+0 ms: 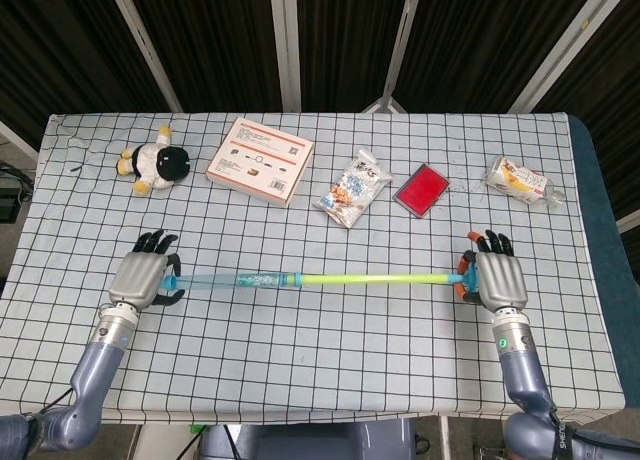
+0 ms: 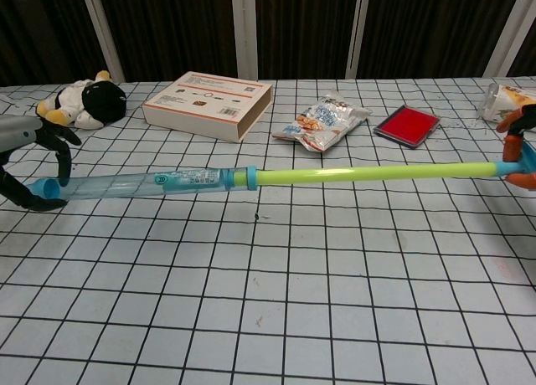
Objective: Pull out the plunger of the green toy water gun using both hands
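The toy water gun lies stretched across the checked table, held up at both ends. Its clear blue barrel [image 1: 240, 280] [image 2: 142, 184] is on the left, and the long yellow-green plunger rod [image 1: 375, 277] [image 2: 377, 173] runs out of it to the right. My left hand [image 1: 142, 277] [image 2: 29, 163] grips the barrel's blue end cap. My right hand [image 1: 495, 280] [image 2: 521, 146] holds the blue plunger handle [image 1: 461, 280] [image 2: 519, 166]; in the chest view that hand is mostly cut off by the right edge.
Along the far side of the table [image 1: 320, 370] lie a plush toy [image 1: 155, 163], a flat white and red box [image 1: 260, 160], a snack bag [image 1: 353, 188], a red pouch [image 1: 421, 189] and another packet [image 1: 520, 180].
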Robot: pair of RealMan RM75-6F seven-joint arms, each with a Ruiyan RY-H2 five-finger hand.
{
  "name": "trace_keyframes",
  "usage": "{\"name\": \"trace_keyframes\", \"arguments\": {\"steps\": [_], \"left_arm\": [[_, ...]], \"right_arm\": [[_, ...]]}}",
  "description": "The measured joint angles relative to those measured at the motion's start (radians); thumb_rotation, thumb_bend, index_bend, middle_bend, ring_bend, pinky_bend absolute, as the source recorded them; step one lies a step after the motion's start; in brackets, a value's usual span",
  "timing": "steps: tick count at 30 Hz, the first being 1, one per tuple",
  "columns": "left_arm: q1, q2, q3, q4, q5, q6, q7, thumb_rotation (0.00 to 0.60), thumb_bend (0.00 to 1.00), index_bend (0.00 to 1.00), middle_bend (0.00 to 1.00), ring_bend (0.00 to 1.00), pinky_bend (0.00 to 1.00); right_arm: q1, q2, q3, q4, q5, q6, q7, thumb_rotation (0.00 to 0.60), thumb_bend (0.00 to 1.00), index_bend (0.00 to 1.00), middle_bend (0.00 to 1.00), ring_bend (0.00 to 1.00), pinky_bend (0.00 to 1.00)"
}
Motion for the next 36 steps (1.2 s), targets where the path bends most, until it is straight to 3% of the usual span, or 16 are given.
{"name": "trace_keyframes", "arguments": {"steps": [17,21,23,27,30,36], "left_arm": [[-0.004,0.0,0.008,-0.01,0.013,0.011,0.034,0.6,0.44,0.6,0.1,0.0,0.0],[-0.005,-0.001,0.007,-0.013,0.013,0.009,0.032,0.6,0.42,0.53,0.09,0.0,0.0],[-0.005,-0.003,0.007,-0.015,0.015,0.007,0.03,0.6,0.38,0.43,0.07,0.0,0.0],[-0.008,-0.006,0.009,-0.018,0.015,0.003,0.033,0.6,0.25,0.21,0.03,0.0,0.0],[-0.01,-0.007,0.009,-0.023,0.012,0.0,0.038,0.6,0.16,0.12,0.01,0.0,0.0],[-0.01,-0.004,0.008,-0.034,0.006,0.0,0.037,0.6,0.13,0.08,0.01,0.0,0.0]], "right_arm": [[-0.005,0.031,0.006,-0.001,0.036,-0.009,-0.006,0.6,0.43,0.64,0.19,0.0,0.0],[-0.005,0.034,0.005,-0.004,0.042,-0.01,-0.009,0.6,0.43,0.64,0.19,0.0,0.0],[-0.006,0.035,0.002,-0.006,0.041,-0.01,-0.012,0.6,0.43,0.58,0.19,0.0,0.0],[-0.006,0.036,-0.001,-0.008,0.045,-0.008,-0.019,0.6,0.43,0.25,0.08,0.0,0.0],[-0.006,0.043,-0.003,-0.016,0.057,-0.01,-0.029,0.6,0.43,0.03,0.0,0.0,0.0],[-0.007,0.056,-0.01,-0.027,0.078,0.001,-0.064,0.6,0.43,0.0,0.0,0.0,0.0]]}}
